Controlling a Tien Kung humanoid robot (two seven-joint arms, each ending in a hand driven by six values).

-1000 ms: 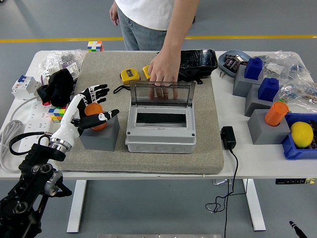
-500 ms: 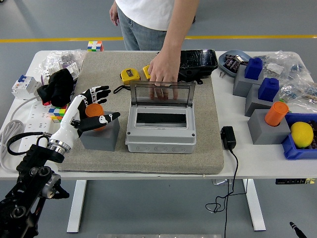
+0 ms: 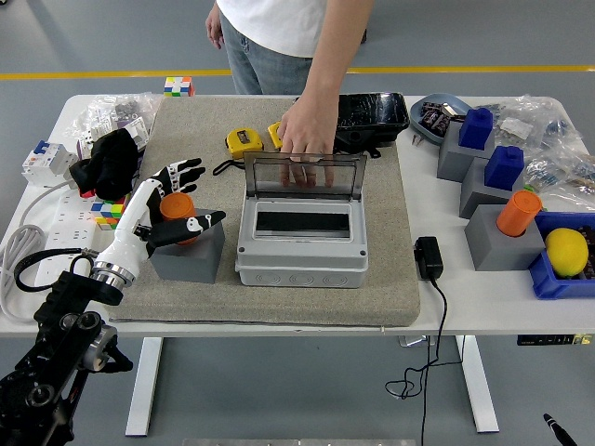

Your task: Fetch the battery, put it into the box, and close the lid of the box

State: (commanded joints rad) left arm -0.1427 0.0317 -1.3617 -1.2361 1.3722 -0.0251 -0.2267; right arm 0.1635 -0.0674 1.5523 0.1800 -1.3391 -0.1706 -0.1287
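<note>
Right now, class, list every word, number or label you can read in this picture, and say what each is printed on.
None can be read.
Yellow tape measure: dark label, too blurred.
Circuit breaker: markings too small.
Grey box: no print visible.
Bagged parts: print too small.

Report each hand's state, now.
Left hand: open, fingers spread around the orange battery, not yet gripping.
Right hand: not in view.

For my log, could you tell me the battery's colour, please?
Orange, clearest in the head view: battery.
</note>
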